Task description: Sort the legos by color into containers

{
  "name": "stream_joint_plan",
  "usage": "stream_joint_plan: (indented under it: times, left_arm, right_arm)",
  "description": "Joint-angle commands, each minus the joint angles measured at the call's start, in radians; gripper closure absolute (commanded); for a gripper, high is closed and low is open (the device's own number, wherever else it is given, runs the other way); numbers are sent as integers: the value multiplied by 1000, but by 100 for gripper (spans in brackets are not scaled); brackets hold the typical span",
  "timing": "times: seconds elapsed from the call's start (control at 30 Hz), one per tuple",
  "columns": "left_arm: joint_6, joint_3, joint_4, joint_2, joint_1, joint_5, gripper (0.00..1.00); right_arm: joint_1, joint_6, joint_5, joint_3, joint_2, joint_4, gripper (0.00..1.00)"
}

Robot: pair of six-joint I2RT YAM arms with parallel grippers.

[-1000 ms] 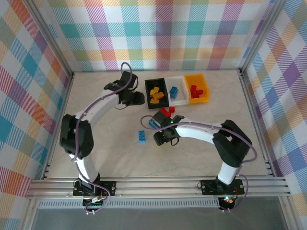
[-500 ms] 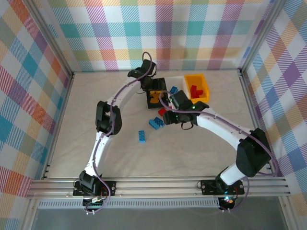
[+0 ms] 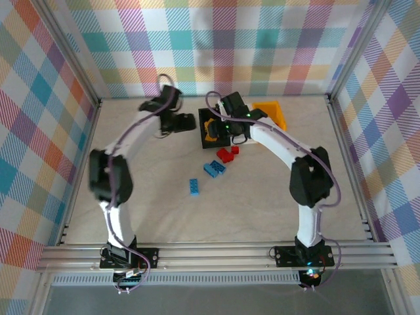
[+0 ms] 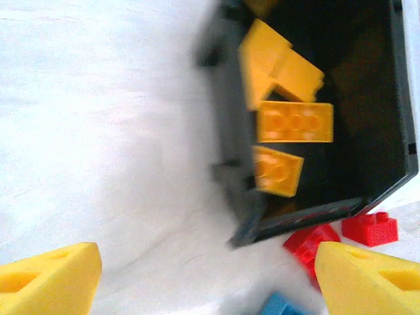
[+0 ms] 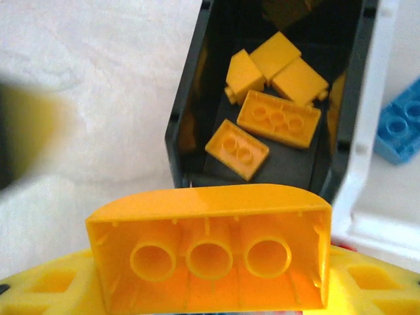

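Note:
My right gripper (image 3: pixel 226 126) hangs over the black bin (image 3: pixel 203 133), shut on a yellow-orange lego (image 5: pixel 210 256) whose hollow underside faces the wrist camera. Below it the black bin (image 5: pixel 190 125) holds several yellow-orange legos (image 5: pixel 279 118). My left gripper (image 3: pixel 185 123) is just left of that bin, open, with nothing between its yellow fingers (image 4: pixel 52 275). Its view shows the black bin (image 4: pixel 230 151) with yellow-orange legos (image 4: pixel 294 121). Two red legos (image 3: pixel 228 154) and three blue legos (image 3: pixel 214 168) (image 3: pixel 194 187) lie on the table.
The white bin (image 5: pixel 354 197) stands beside the black one and holds a blue lego (image 5: pixel 400 128). The yellow-orange bin (image 3: pixel 274 110) sits further right, partly behind the right arm. Plaid walls enclose the table on three sides.
The right gripper rose from the table's middle and travelled back over the black bin with the yellow-orange lego. The left gripper swung over the black bin, then drew back to its left.

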Motion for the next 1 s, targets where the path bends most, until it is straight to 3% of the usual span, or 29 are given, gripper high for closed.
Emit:
stream_joint_plan:
  times: [0.0,0.1,0.23,0.4,0.5,0.7,0.97]
  left_arm:
    - [-25,-180,54,-173,45,-42,14]
    - [-54,-378,108,-301,38,35,14]
    - [-109,-582,169,-411,-43,95,14]
    - [-174,-693,223,-446,-180,109,7]
    - [-196,-722,251,-417,-229,89,7]
    - [-199,-686,285,-267,-306,56,12]
    - [-181,-674,317,-116,-338,-3,21]
  right_arm:
    - [-16,-25,-27,138,122,-32,40]
    - [-24,-40,-23,303,256,-80,39]
    - [-30,-52,-16,523,403,-162,28]
    - [-36,-53,-17,552,380,-169,21]
    - [-34,-51,-23,432,274,-143,20]
    - [-28,17,-53,-71,-88,23,20]
    - [-2,64,-75,-505,-386,45,20]
